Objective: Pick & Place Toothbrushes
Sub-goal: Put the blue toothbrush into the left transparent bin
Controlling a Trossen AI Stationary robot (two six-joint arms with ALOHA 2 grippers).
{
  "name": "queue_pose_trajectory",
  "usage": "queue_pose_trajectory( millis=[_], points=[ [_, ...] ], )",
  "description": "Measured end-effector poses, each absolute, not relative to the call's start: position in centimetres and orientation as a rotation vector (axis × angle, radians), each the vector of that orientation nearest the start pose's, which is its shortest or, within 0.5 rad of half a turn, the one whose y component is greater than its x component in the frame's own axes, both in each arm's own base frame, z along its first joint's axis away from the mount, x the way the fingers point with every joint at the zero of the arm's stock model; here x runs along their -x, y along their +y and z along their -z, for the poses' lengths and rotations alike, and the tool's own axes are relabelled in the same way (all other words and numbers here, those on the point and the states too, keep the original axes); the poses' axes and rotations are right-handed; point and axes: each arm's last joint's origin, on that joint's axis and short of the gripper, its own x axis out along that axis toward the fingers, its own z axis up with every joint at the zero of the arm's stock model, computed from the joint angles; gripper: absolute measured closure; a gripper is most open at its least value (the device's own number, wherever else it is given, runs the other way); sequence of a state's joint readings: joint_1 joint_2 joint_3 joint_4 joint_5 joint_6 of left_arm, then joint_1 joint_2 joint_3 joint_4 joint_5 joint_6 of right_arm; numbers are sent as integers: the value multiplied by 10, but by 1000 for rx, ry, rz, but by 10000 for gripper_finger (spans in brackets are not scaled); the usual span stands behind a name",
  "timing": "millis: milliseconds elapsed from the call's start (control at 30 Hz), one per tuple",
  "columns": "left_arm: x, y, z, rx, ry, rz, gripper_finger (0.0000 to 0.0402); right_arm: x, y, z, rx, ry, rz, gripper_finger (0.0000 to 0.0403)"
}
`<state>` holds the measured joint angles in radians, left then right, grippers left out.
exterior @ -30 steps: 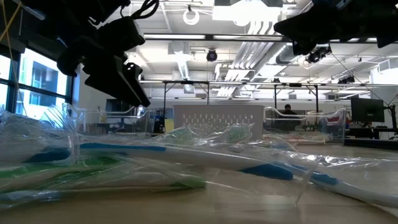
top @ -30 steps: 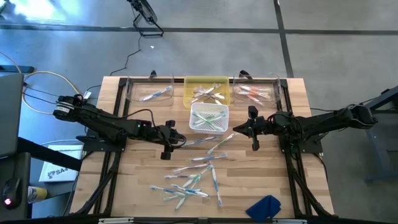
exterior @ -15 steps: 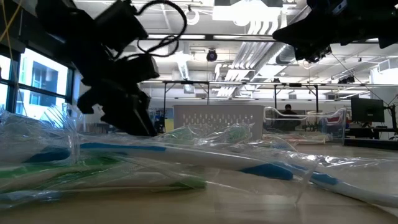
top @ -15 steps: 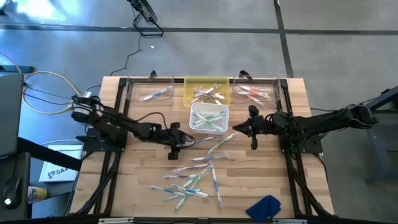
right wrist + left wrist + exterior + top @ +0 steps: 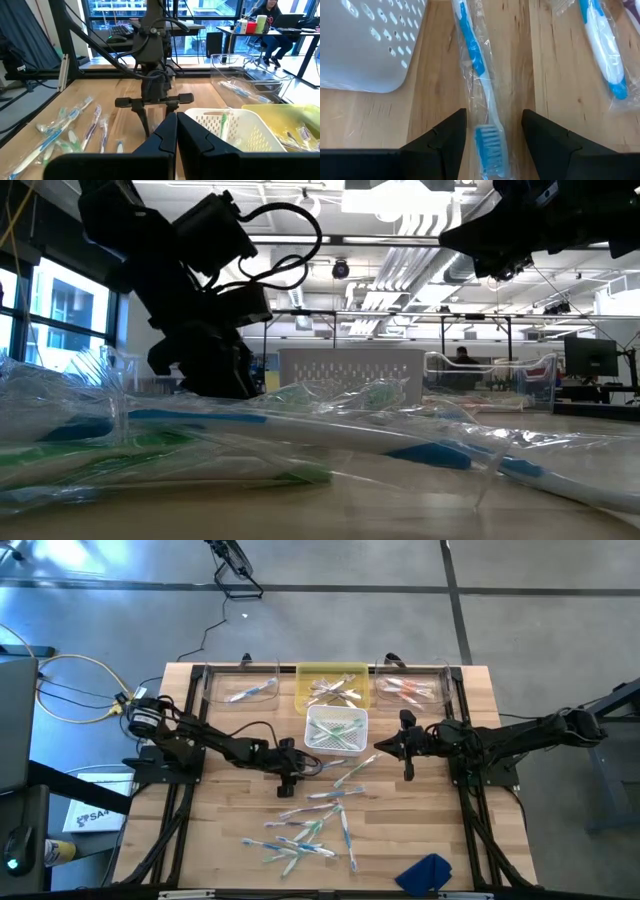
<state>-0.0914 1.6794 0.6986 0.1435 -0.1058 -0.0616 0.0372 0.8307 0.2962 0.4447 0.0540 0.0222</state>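
Observation:
Several wrapped toothbrushes (image 5: 310, 825) lie scattered on the wooden table, white with blue, green or pink accents. One blue-and-white toothbrush (image 5: 482, 90) lies flat just beside the white basket (image 5: 336, 730). My left gripper (image 5: 494, 135) is open and low over it, one finger on each side of its bristle end; whether they touch it does not show. In the high view the left gripper (image 5: 298, 765) sits left of the basket's near corner. My right gripper (image 5: 380, 746) is shut on nothing, hovering right of the basket.
At the far edge stand a clear bin (image 5: 240, 688) with a blue brush, a yellow tray (image 5: 333, 685) and a clear bin (image 5: 412, 688) with pink brushes. Green brushes lie in the white basket. A blue cloth (image 5: 425, 872) lies at the near right edge.
My left gripper has moved toward the table's right, closer to the white basket, and come down to the table over the blue-and-white toothbrush. The right arm has kept still.

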Motion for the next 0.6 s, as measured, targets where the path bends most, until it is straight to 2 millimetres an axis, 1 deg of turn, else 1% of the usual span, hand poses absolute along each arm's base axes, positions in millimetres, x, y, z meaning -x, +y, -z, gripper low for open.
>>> queue_pose_trajectory(
  millis=[133, 367, 600],
  points=[
    [-298, -25, -124, -20, 833, -31, 230, -180, 5, -216, -18, 92, 18, 398],
    [-298, -25, -123, 9, 837, -17, 307, -180, 5, -216, 10, 92, 17, 398],
    [-297, -26, -124, 19, 838, 25, 372, -180, 5, -216, 9, 92, 17, 398]
  ],
)
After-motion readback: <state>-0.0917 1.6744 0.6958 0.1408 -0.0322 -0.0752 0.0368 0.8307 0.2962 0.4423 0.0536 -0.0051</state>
